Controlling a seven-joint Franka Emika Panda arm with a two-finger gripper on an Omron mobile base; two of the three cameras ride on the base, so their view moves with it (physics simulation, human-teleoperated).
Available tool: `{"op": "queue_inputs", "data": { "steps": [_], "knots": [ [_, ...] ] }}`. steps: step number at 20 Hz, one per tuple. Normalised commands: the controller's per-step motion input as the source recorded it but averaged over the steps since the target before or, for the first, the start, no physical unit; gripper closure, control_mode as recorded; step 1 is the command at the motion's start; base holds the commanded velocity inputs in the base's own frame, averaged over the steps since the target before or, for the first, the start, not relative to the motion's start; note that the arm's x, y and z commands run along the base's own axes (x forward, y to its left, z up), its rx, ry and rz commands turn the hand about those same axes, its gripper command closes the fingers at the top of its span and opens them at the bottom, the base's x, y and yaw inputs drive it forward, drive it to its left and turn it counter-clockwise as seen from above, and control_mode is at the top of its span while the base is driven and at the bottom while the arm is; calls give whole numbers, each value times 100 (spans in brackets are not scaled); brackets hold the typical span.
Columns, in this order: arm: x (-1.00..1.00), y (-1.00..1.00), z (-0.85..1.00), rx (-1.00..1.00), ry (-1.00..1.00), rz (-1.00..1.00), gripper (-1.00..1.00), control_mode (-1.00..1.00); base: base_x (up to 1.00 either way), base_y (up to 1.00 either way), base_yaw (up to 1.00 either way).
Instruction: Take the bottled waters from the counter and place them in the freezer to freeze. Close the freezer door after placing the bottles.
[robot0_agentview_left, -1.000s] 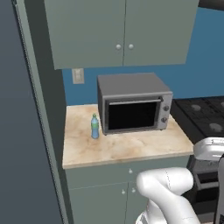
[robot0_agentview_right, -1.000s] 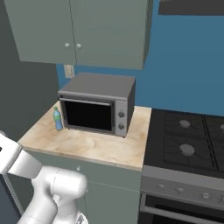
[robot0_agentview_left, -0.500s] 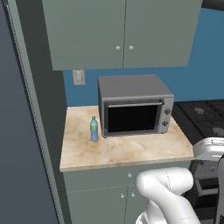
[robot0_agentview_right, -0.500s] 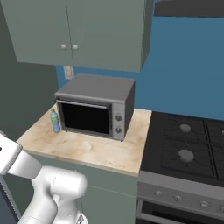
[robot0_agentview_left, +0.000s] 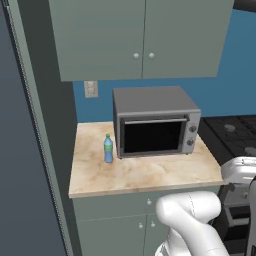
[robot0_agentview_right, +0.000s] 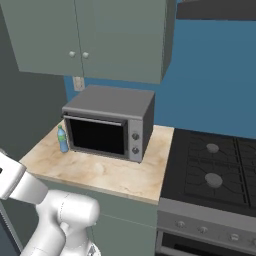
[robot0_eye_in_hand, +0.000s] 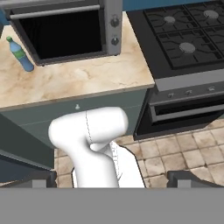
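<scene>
Gripper (robot0_eye_in_hand: 112, 177) open wide, nothing between the fingers; one dark tip (robot0_eye_in_hand: 41, 178) shows at the lower left of the hand view, the other at the lower right, spread nearly the width of the picture. Hand is up high and looks down and forward over the robot's own body, so everything sits well away from the fingers. Straight ahead of them and below: tiled floor (robot0_eye_in_hand: 175, 155), then the grey-green cabinet fronts (robot0_eye_in_hand: 43, 120) under the counter (robot0_eye_in_hand: 83, 81). Counter is beige marbled stone, beyond the fingers and apart from them, no contact. Blue bottle with green label and cap (robot0_eye_in_hand: 21, 54) stands upright on the counter, far up-left of the left tip, just beside the left front corner of the microwave (robot0_eye_in_hand: 65, 26); whether the two touch, cannot tell. Same bottle in the left base view (robot0_agentview_left: 108, 148) and right base view (robot0_agentview_right: 62, 139), upright about midway between the counter's back and front edges. Microwave door shut, two knobs on its right side. Black stove top (robot0_eye_in_hand: 183, 35) up-right of the right tip, oven front below it. Wall cabinets (robot0_agentview_left: 142, 37) hang above the microwave, doors shut. Tall dark grey freezer (robot0_agentview_left: 22, 150) stands at the counter's left end, far left of the fingers.
</scene>
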Motion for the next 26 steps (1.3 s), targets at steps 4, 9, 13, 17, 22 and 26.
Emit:
{"op": "queue_inputs", "data": {
  "steps": [4,9,13,17,22,26],
  "knots": [
    [0,0,0,0,0,0,-100,100,18,0,0],
    [0,0,0,0,0,0,-100,100,13,0,0],
    [34,6,-5,0,-5,0,-100,-100,0,0,0],
    [63,19,-11,1,-12,-4,-100,-100,0,0,0],
    [46,34,-17,1,-12,-2,-100,-100,0,0,0],
    [42,36,-7,2,-12,-2,-100,-100,0,0,0]
  ]
}}
